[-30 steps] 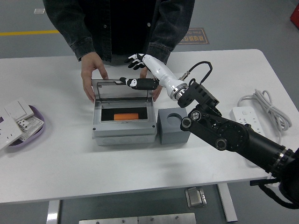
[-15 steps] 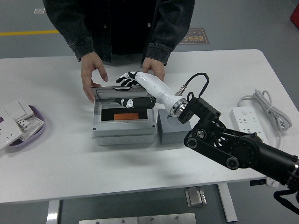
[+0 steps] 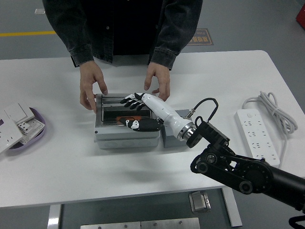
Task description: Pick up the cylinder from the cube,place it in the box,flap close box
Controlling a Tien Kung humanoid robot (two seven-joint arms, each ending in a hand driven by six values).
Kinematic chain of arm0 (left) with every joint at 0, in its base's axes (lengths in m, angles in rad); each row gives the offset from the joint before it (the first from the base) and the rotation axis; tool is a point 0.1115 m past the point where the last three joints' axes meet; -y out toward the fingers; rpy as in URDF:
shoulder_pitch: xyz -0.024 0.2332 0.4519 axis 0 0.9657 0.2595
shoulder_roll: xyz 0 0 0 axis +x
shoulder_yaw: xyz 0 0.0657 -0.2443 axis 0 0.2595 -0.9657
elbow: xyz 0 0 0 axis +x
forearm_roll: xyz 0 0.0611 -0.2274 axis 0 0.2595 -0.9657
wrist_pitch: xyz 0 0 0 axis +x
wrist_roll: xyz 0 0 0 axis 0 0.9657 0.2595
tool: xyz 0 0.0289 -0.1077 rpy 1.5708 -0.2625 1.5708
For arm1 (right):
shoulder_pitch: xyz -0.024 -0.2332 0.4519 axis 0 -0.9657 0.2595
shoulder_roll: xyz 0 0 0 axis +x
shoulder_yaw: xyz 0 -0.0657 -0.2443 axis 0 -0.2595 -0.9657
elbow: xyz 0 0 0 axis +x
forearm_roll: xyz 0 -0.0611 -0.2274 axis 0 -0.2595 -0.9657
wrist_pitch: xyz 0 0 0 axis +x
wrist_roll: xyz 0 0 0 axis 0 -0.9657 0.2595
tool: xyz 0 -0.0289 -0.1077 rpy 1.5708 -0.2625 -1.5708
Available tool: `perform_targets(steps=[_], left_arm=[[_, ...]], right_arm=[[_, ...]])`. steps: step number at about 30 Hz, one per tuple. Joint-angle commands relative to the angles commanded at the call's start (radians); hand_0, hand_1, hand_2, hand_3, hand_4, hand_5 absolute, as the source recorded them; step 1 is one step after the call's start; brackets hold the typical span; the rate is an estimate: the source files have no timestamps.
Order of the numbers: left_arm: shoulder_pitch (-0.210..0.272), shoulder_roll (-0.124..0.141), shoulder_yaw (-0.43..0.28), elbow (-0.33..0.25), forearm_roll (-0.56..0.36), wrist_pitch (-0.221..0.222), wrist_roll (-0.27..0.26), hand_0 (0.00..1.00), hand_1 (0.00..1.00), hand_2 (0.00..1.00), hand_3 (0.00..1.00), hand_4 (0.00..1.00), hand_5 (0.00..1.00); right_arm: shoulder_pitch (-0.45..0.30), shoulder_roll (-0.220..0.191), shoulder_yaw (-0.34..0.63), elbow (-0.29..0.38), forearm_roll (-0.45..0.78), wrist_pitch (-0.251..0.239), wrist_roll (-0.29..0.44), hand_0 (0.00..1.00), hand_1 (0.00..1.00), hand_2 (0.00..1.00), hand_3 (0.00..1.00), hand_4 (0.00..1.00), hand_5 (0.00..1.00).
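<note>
counter (image 3: 143, 162): white, spans the whole view, its near edge along the bottom.
person (image 3: 124, 24): stands at the far side in a dark jacket; one hand (image 3: 91, 86) rests on the box's far left corner, the other hand (image 3: 158, 82) hovers near its far right corner.
right arm (image 3: 238, 167): black, comes in from the lower right and reaches left across the counter, with a black cable looped above the wrist.
box (image 3: 126, 129): grey, near the middle of the counter, just in front of the person; its clear lid (image 3: 125, 110) lies lowered over the opening, whether fully shut i cannot tell.
power strip (image 3: 259, 133): white, on the right part of the counter, well apart from the box, its cord coiled behind it.
cube (image 3: 167, 138): grey, touching the box's right side, mostly hidden under the robot's wrist.
purple tray (image 3: 28, 131): at the left edge, holding white switch plates.
right robot hand (image 3: 136, 112): white and black, fingers spread flat on top of the lid, thumb toward the box's front, gripping nothing.
cylinder (image 3: 133, 118): orange, inside the box, only a sliver visible through the lid between the robot hand's fingers and thumb.
</note>
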Motion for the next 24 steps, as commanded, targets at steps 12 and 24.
perform_targets(steps=[12, 24], left_arm=[[0.002, -0.002, 0.001, 0.0, -0.004, 0.001, 0.0, 0.601, 0.586, 0.562, 0.597, 0.662, 0.279], [0.022, -0.006, 0.006, 0.0, -0.016, 0.006, 0.006, 0.601, 0.586, 0.562, 0.595, 0.663, 0.281]], right_arm=[[-0.069, -0.027, 0.13, 0.041, -0.017, -0.005, 0.022, 0.588, 0.627, 0.658, 0.689, 0.731, 0.377], [-0.293, -0.036, 0.507, 0.158, 0.014, 0.05, 0.134, 0.58, 0.614, 0.654, 0.682, 0.71, 0.355]])
